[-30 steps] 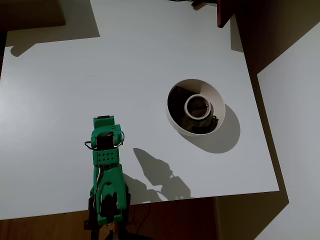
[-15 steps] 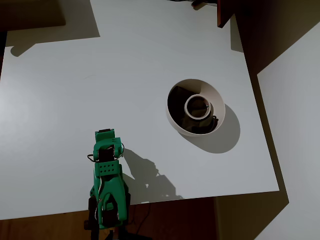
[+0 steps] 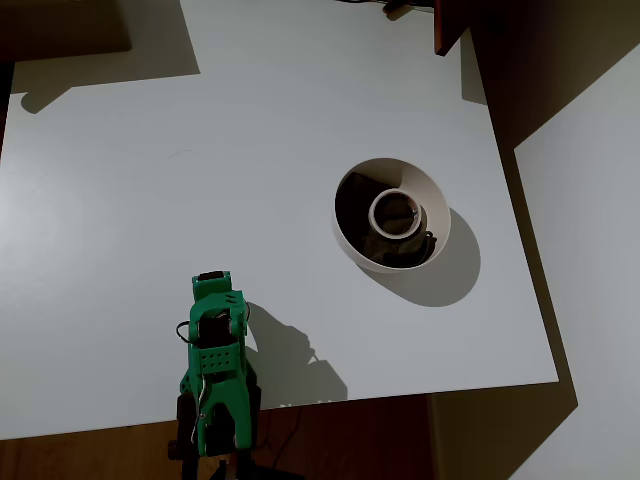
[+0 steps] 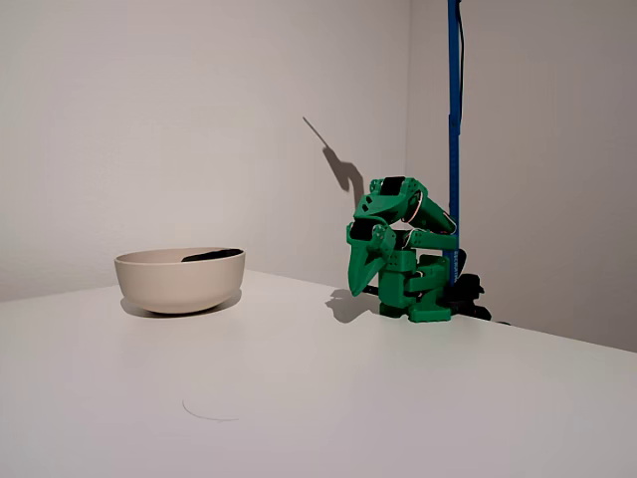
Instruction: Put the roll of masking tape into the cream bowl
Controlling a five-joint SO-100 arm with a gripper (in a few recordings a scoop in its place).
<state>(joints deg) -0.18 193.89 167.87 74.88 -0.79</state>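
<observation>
The roll of masking tape [image 3: 397, 212] is lying flat inside the cream bowl [image 3: 432, 194], a small cream-white ring with a brownish core against the bowl's dark interior. I am judging it light, stiff and a little grippy, best pinched across its wall from rim to core. My gripper [image 4: 358, 281] is hanging folded near my base, well apart from the bowl, carrying nothing, and my jaws are shut.

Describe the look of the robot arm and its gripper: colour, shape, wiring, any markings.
The arm is bright green plastic with blocky segments and black motor housings between them. The gripper ends in tapered, pointed green fingers. Thin dark cables loop beside the wrist in the overhead view, where a flat green plate shows rows of small holes. No lettering is legible. The base is green, with black parts behind it.
</observation>
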